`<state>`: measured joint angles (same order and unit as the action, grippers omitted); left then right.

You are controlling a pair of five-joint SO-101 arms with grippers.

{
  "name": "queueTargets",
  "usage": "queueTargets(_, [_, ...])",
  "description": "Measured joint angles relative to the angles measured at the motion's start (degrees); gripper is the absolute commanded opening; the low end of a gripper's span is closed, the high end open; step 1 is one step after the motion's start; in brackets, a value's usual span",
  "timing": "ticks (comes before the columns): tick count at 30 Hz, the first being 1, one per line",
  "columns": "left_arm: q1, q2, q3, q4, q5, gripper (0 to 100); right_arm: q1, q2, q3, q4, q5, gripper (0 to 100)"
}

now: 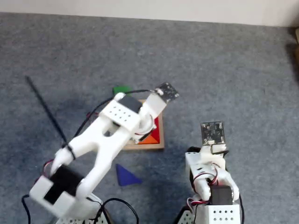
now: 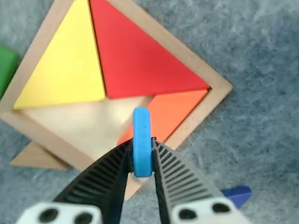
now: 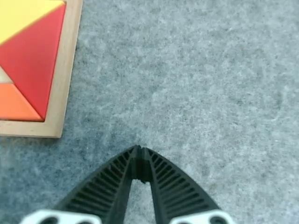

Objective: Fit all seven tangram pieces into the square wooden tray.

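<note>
The square wooden tray holds a yellow triangle, a red triangle and an orange piece; part of its floor is bare. My left gripper hangs just above that bare area, shut on a light blue piece held on edge. In the high view the left arm covers most of the tray. My right gripper is shut on nothing, over the carpet beside the tray's corner.
A green piece lies on the carpet beyond the tray, and a dark blue triangle lies in front of it. A tan triangle rests against the tray's outer edge. A thin black rod sticks out from my left arm.
</note>
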<state>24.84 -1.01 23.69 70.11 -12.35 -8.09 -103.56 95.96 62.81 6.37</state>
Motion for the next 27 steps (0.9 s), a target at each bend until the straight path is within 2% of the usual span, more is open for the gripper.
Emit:
queueTargets(3, [0.0, 4.84, -3.52, 0.18, -0.88, 1, 0.0, 0.0, 0.0, 0.0, 0.0, 0.5])
queueTargets(9, [-0.09, 11.43, -6.86, 0.62, -2.2, 14, 0.0, 0.0, 0.0, 0.0, 0.0, 0.5])
queueTargets(16, [-1.05, 13.98, -9.41, 0.7, -2.55, 15, 0.0, 0.0, 0.0, 0.0, 0.0, 0.5])
queueTargets(20, [-4.48, 14.33, -13.1, 0.79, -3.43, 15, 0.0, 0.0, 0.0, 0.0, 0.0, 0.5])
queueTargets(27, [-8.18, 14.51, -20.66, 6.51, -6.51, 15, 0.0, 0.0, 0.0, 0.0, 0.0, 0.5])
